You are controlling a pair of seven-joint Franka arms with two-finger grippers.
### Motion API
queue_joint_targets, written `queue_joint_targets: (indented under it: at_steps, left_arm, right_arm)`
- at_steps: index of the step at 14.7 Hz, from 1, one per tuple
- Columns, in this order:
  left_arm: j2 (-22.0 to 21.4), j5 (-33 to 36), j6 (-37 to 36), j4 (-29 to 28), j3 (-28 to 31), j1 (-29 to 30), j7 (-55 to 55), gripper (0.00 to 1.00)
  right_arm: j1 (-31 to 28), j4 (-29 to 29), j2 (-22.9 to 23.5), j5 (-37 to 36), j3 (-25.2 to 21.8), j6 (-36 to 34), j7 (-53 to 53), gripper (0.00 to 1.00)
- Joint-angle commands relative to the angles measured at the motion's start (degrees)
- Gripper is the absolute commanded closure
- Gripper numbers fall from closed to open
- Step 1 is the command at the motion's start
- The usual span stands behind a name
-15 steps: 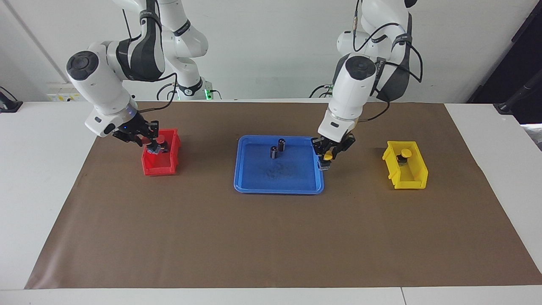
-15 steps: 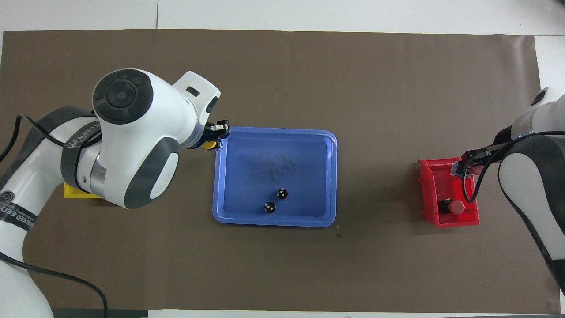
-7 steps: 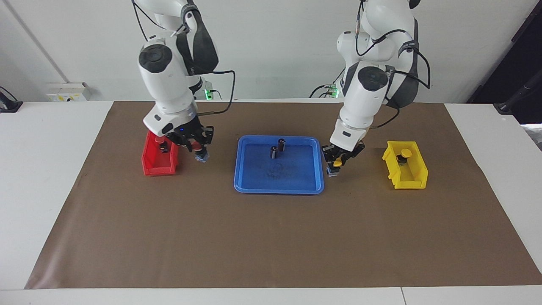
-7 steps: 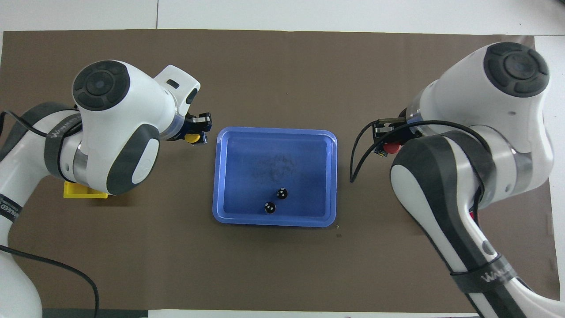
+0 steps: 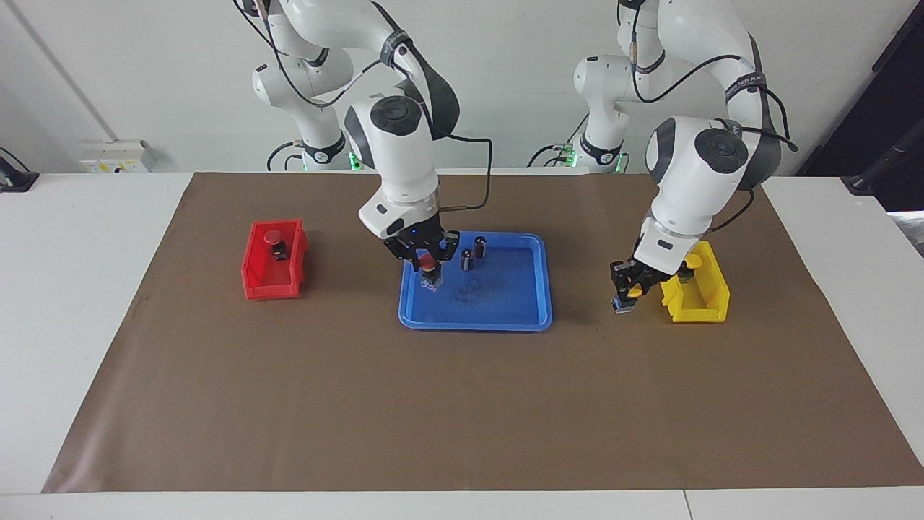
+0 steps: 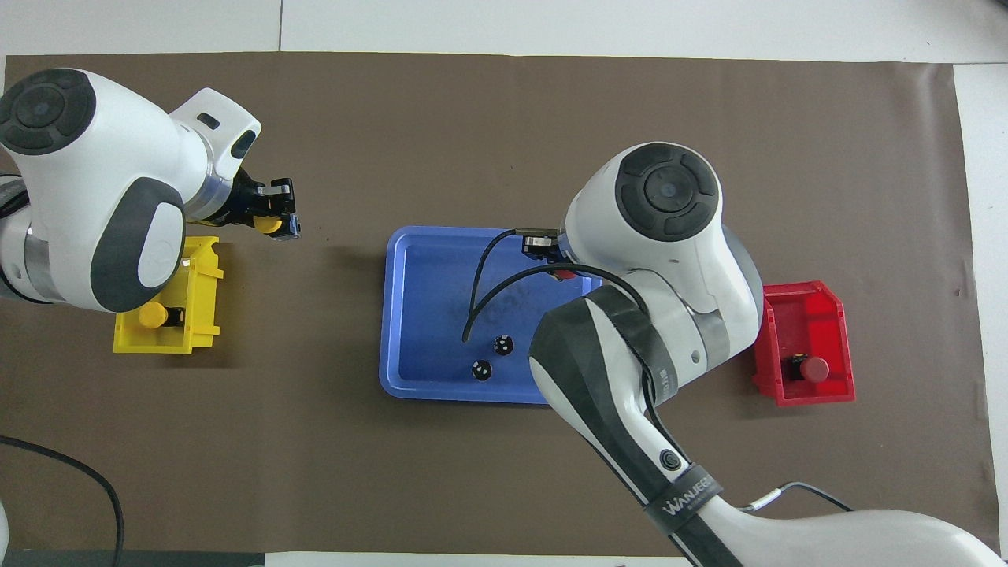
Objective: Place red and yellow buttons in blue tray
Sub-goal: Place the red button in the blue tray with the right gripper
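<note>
- Now, read from above with the tray [image 6: 409,315] as the dial and twelve pointing away from the robots: two dark cylinders [image 6: 502,344] stand inside it at six.
- The red bin [image 5: 271,289] at three holds one red button [image 5: 273,237]. The yellow bin [image 6: 206,299] at nine holds one yellow button [image 6: 153,315].
- The right gripper [image 5: 429,271] hangs high over the tray's two o'clock part, fingers clamped on a second red button [image 5: 429,263].
- The left gripper [image 5: 624,297] hangs over the mat [image 6: 504,142] at ten, at the yellow bin's one o'clock, fingers clamped on a second yellow button [image 5: 634,291].
- Step in hand, likely: setting the held red button down.
- Next it must lower to the floor, clear of the cylinders, then let go.
- The left gripper must first travel toward three, over the rim.
</note>
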Motion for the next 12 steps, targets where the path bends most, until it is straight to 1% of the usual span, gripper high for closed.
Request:
queue_joint_targets:
  at_steps: [1,4,6,7,8,9,10,11,12]
  left_arm:
    - [0.72,-0.29,-1.26,1.35,-0.02,-0.34,0.51,0.99]
    - [0.72,-0.29,-1.26,1.43,-0.02,-0.87,0.25,0.99]
    - [0.72,-0.29,-1.18,1.43,-0.02,-0.96,0.16,0.99]
    - [0.72,-0.29,-1.18,1.43,-0.02,-0.96,0.25,0.99]
    - [0.72,-0.29,-1.18,1.35,-0.02,-0.96,0.25,0.99]
    - [0.72,-0.29,-1.18,1.35,-0.02,-0.96,0.25,0.99]
    - [0.72,-0.29,-1.09,1.43,-0.02,-1.05,0.16,0.99]
    - [0.72,-0.29,-1.00,1.43,-0.11,-1.05,0.16,0.99]
    - [0.72,-0.29,-0.91,1.43,-0.20,-1.22,-0.01,0.99]
  right_arm:
    - [3.84,1.05,3.82,-0.23,-0.37,3.53,4.58,0.92]
    - [4.73,0.88,6.81,-1.55,-0.29,5.91,5.38,0.91]
    - [5.35,-0.08,7.08,-1.73,-0.37,6.10,5.39,0.89]
    - [5.27,-0.70,7.00,-1.99,-0.37,6.36,5.39,0.80]
    - [5.26,-1.05,6.91,-1.99,-0.29,6.45,5.39,0.46]
    - [5.26,-0.62,6.91,-1.99,-0.37,5.92,5.30,0.28]
    - [4.92,0.34,6.91,-2.08,-0.55,5.14,5.12,0.22]
    - [4.39,1.66,6.65,-2.69,-0.81,4.00,4.69,0.08]
    - [2.91,3.15,5.86,-4.00,-0.90,1.72,4.60,0.03]
